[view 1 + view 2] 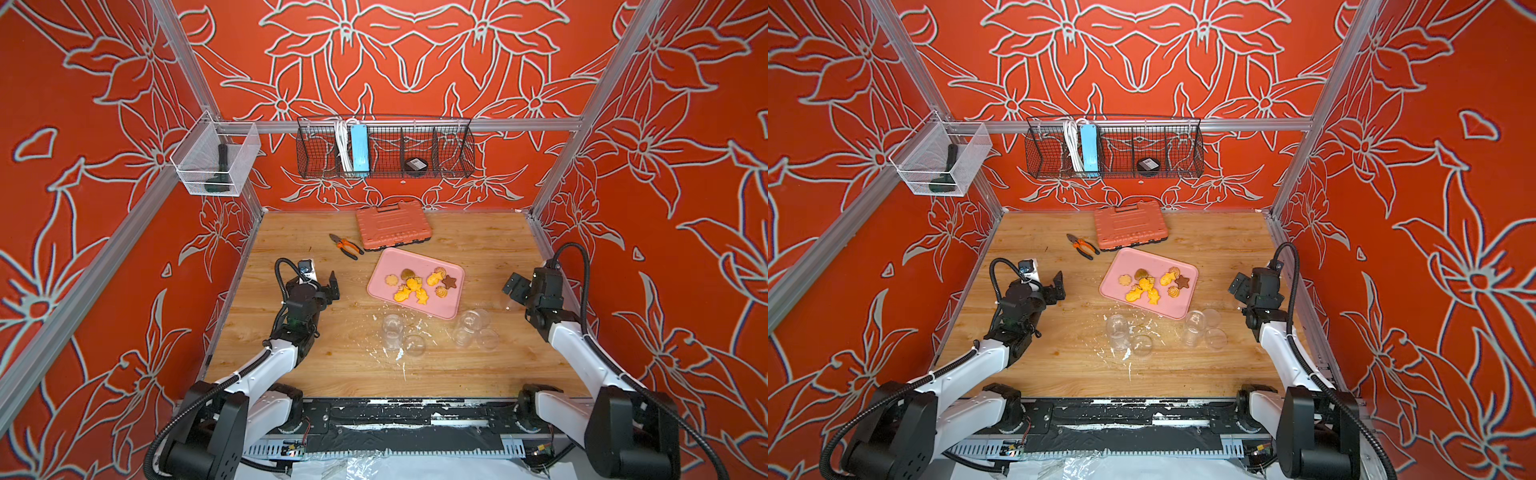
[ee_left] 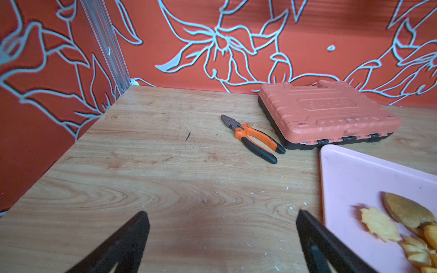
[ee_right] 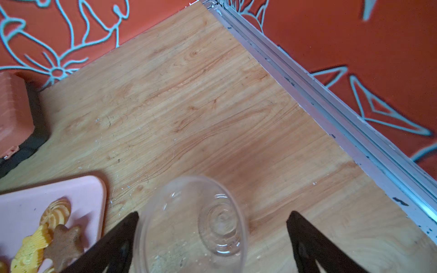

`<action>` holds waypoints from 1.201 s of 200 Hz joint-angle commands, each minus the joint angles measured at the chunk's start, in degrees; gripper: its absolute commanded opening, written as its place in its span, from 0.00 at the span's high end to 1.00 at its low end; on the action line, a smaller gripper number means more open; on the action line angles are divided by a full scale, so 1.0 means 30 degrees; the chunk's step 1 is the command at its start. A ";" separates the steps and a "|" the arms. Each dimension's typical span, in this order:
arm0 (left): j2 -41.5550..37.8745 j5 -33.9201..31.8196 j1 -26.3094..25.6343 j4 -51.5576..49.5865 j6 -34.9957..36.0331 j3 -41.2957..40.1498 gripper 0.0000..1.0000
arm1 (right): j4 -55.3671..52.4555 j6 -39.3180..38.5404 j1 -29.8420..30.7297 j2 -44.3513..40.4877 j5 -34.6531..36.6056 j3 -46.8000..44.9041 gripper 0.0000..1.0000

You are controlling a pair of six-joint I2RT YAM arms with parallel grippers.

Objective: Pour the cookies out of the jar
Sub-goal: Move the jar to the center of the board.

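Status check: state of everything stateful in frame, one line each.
Left gripper: fingers open, empty.
Right gripper: fingers open, empty.
Orange-yellow and tan cookies: out, on the tray.
Pink rectangular plastic tray: flat, holding cookies.
Clear plastic jar nearer left gripper: uncapped, no cookies.
Clear plastic jar near right gripper: uncapped, crumbs only.
Orange plastic tool case: shut, lying flat.
Orange-handled pliers: closed, lying flat.
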 commanded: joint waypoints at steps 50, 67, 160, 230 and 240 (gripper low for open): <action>-0.0896 -0.0289 0.0087 -0.0358 -0.1128 0.0375 0.03 | -0.5961 -0.0096 -0.0344 0.2094 -0.1262 0.4112 0.01; -0.1037 -0.0384 0.0086 -0.0474 -0.1316 0.0459 0.03 | -0.6360 0.0028 -0.0345 0.2481 -0.1424 0.4396 0.03; -0.2008 -0.0217 0.0101 -0.0899 -0.1739 0.0111 0.03 | -0.6478 0.0202 -0.0330 0.3597 -0.2108 0.4734 0.34; -0.2108 0.0106 0.0086 -0.0862 -0.1751 -0.0005 0.03 | -0.5682 0.0894 0.0900 0.5079 -0.3759 0.5681 0.45; -0.2128 0.0117 0.0086 -0.0877 -0.1691 -0.0023 0.03 | -0.5522 0.1074 0.1488 0.5515 -0.3666 0.5965 0.44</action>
